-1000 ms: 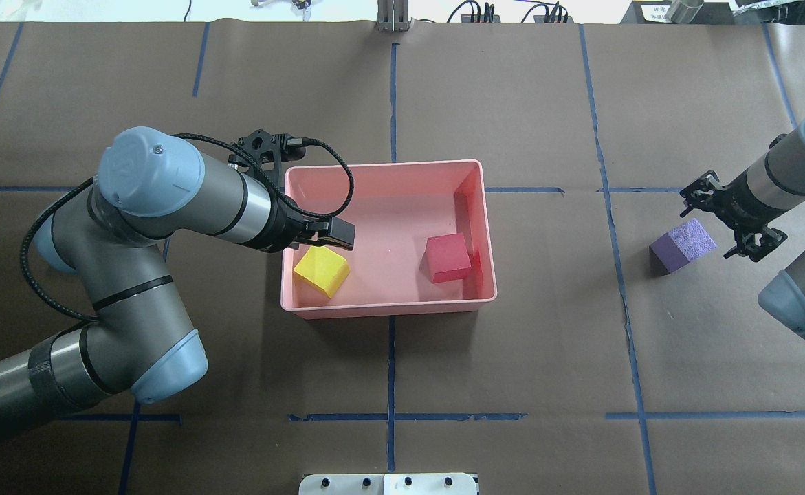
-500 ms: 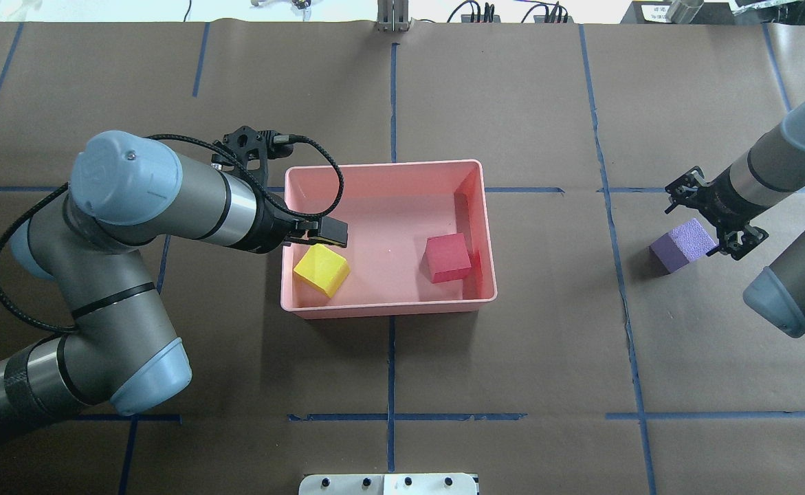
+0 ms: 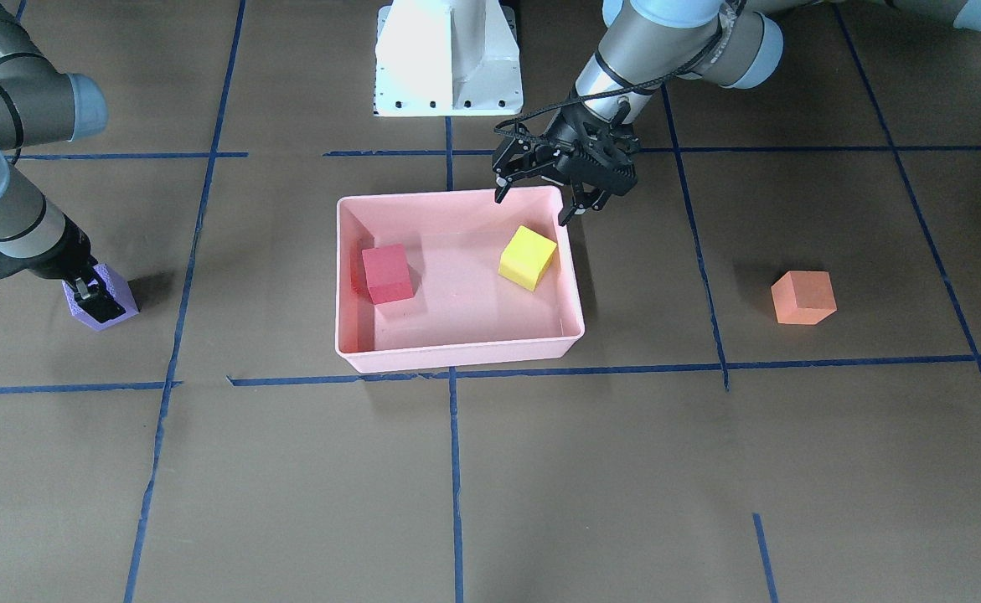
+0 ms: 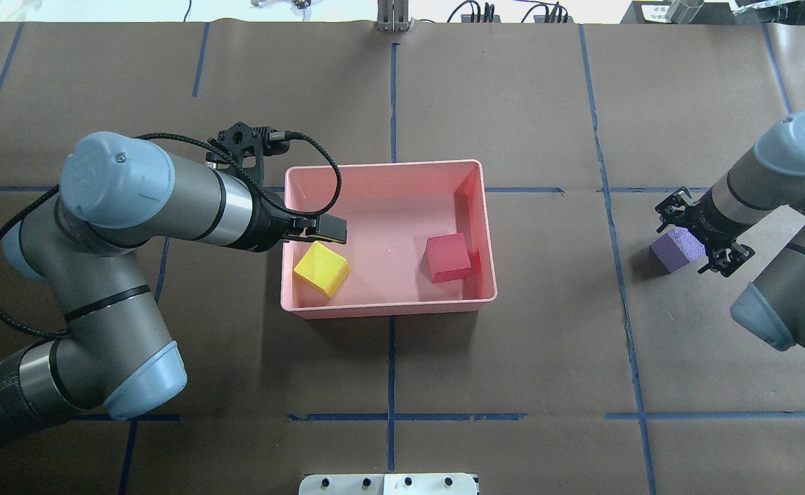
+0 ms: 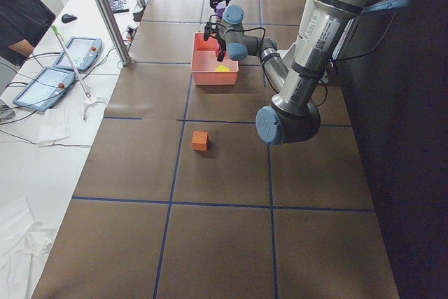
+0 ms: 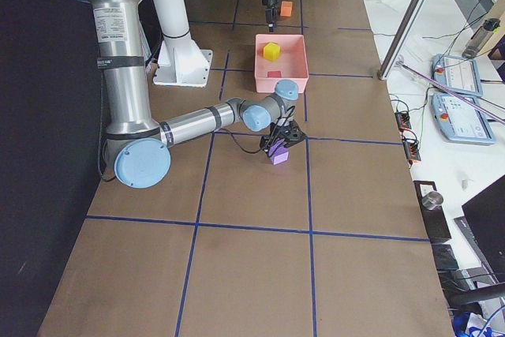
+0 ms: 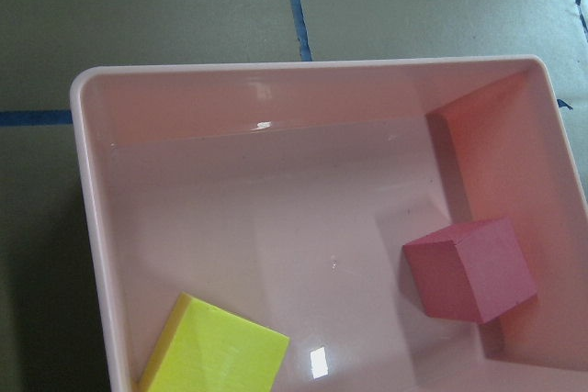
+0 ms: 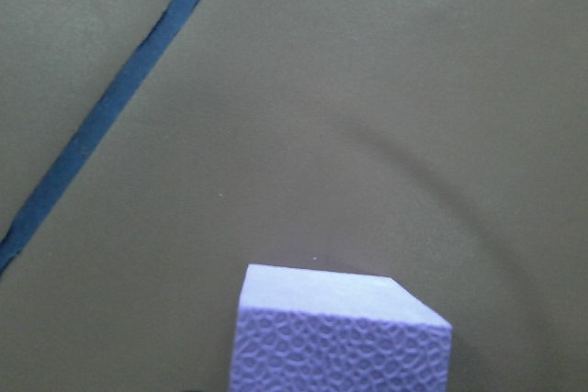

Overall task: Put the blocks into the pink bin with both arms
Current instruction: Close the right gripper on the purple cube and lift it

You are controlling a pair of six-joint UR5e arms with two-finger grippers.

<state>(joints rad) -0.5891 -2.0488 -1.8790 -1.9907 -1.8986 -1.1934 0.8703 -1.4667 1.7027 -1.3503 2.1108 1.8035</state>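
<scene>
The pink bin (image 4: 381,166) holds the yellow-green block (image 4: 321,270) at its left and the red block (image 4: 447,257) at its right; both show in the left wrist view (image 7: 211,355) (image 7: 470,270). My left gripper (image 3: 532,209) is open and empty above the bin's left wall, just beside the yellow-green block. The purple block (image 4: 674,247) lies on the table at the right. My right gripper (image 4: 696,234) is open, directly over the purple block's right part; the block fills the bottom of the right wrist view (image 8: 340,337). The orange block (image 3: 802,297) lies alone on the table, beyond the left arm.
The table is covered in brown paper with blue tape lines (image 4: 392,103). The white pedestal base (image 3: 448,59) stands at the robot's side of the bin. The left arm's elbow (image 4: 141,371) hangs over the table left of the bin. Operators' tablets (image 5: 42,85) lie off the table.
My left arm has risen a little, its gripper still open. My right gripper has moved left and now covers part of the purple block.
</scene>
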